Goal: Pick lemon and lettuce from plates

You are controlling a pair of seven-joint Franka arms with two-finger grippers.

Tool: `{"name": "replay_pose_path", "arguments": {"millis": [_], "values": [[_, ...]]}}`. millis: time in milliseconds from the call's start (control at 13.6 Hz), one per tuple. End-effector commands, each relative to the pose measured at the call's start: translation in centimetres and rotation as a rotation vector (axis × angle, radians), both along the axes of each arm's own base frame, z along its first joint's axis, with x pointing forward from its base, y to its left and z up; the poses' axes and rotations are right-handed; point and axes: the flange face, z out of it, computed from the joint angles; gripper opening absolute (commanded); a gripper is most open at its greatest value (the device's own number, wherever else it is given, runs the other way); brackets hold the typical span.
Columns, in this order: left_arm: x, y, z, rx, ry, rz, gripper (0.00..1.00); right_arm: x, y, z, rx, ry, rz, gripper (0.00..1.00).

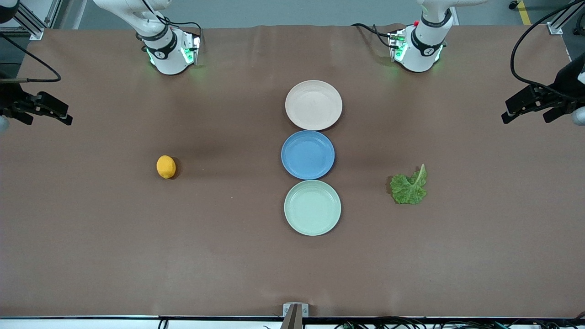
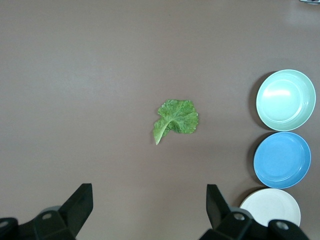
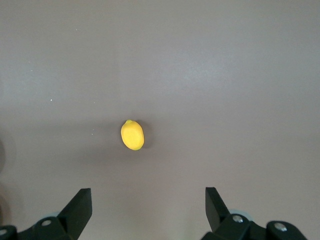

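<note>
Mint plate (image 1: pixel 312 208) and beige plate (image 1: pixel 313 104) bare; lemon (image 1: pixel 166 167) and lettuce (image 1: pixel 409 186) on table. Left gripper (image 2: pixel 147 209), right gripper (image 3: pixel 148 209) aloft, spread wide. Picking seemingly finished; nothing more needed.

Blue plate (image 1: pixel 307 155) mid-table on brown table (image 1: pixel 91 228), bare.

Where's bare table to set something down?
Bare table lies between the lemon and the blue plate, and between that plate and the lettuce. The middle is crowded: beige plate, blue, mint plate nearly touch.
</note>
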Motion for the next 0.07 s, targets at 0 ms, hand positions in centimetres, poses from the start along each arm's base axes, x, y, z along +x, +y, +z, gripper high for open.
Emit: {"name": "replay_pose_path", "arguments": {"millis": [0], "values": [[0.09,0.34,0.44,0.02,0.007,0.01,1.0,-1.09,0.18,0.11,0.009,-0.012,-0.001,1.0]]}}
